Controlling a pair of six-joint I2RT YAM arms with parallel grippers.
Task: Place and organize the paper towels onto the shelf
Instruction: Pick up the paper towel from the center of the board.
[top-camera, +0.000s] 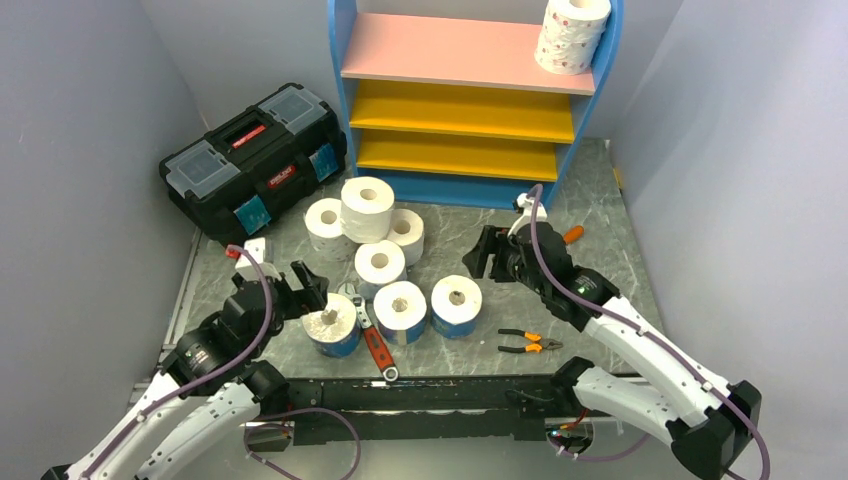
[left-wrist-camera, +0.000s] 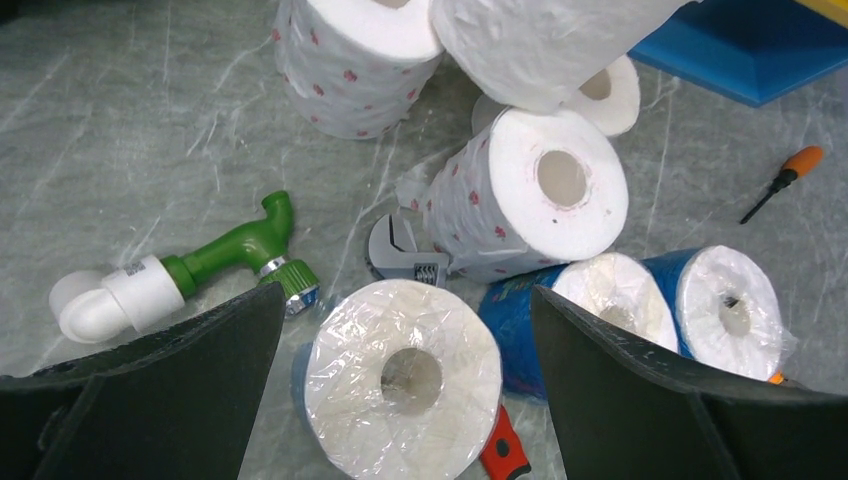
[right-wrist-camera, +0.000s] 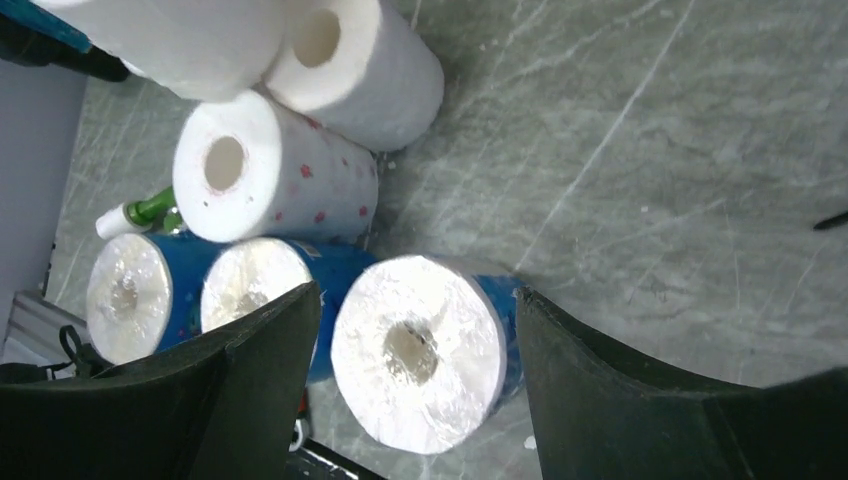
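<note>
The blue-framed shelf (top-camera: 475, 190) stands at the back, with one pink-dotted paper towel (top-camera: 573, 33) upright on its pink top board at the right. Several more paper towels (top-camera: 380, 262) crowd the table in front of it. My left gripper (top-camera: 304, 286) (left-wrist-camera: 405, 305) is open above a blue-wrapped roll (top-camera: 332, 325) (left-wrist-camera: 403, 378), which shows between its fingers with a gap on each side. My right gripper (top-camera: 488, 256) (right-wrist-camera: 418, 295) is open above another blue-wrapped roll (top-camera: 456, 303) (right-wrist-camera: 418, 350), also untouched. Two pink-dotted rolls (left-wrist-camera: 525, 195) lie beyond the left gripper.
A black toolbox (top-camera: 255, 160) sits at the back left. A red-handled wrench (top-camera: 374, 342) lies among the front rolls, pliers (top-camera: 528, 342) at the front right, and an orange screwdriver (top-camera: 572, 235) near the right arm. A green and white pipe fitting (left-wrist-camera: 190, 270) lies left of the rolls.
</note>
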